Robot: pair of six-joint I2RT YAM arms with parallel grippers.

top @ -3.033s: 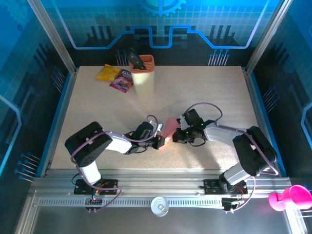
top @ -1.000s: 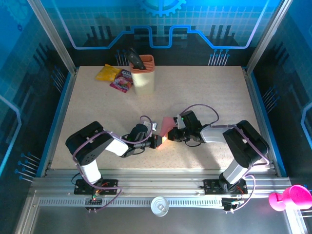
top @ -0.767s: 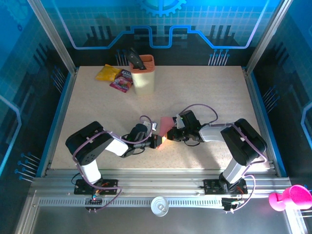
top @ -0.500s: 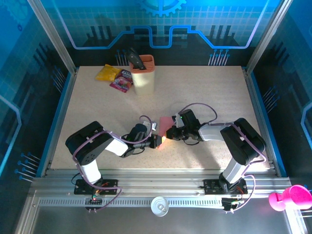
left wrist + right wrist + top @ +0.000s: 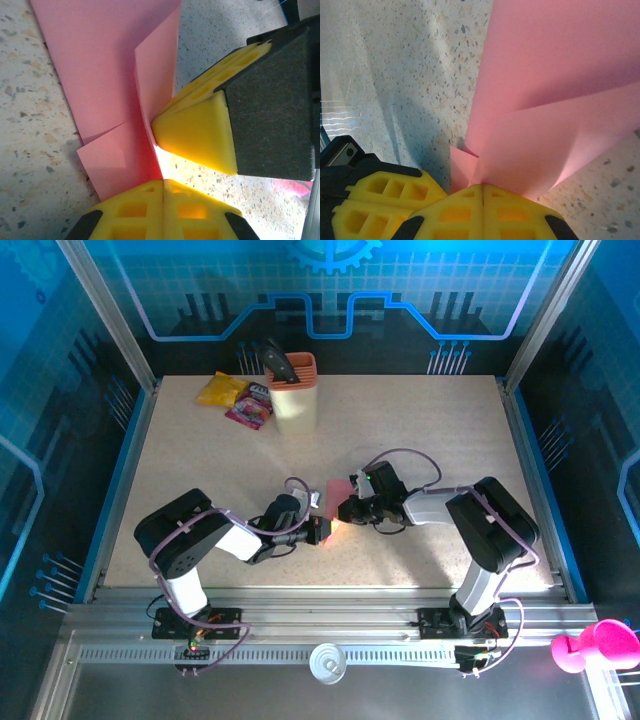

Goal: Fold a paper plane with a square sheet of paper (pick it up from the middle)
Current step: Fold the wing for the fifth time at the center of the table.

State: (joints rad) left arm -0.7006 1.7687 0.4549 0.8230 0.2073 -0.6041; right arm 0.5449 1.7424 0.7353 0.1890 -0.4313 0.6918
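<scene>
A: How do the arms sit?

B: Both are folded low. The left arm [image 5: 225, 535] bends at its elbow near the front edge and lies along the desk [image 5: 200, 460], pointing right. The right arm [image 5: 440, 505] mirrors it, pointing left. Their tips meet almost nose to nose, a little in front of the desk's middle.

A: And the sheet?

B: The sheet [image 5: 338, 492] is between the two tips, part-folded. Some of it lies on the desk and one flap is raised.

A: What about the left fingers?

B: The left fingers [image 5: 130, 210] are pressed together, pinching the sheet's near corner. The right fingers [image 5: 450, 212] are pressed together too, and the pink folds fan out of their seam.

A: Are the two pairs touching?

B: They are just beside each other. From the left wrist, one right finger lies against the raised flap.
</scene>
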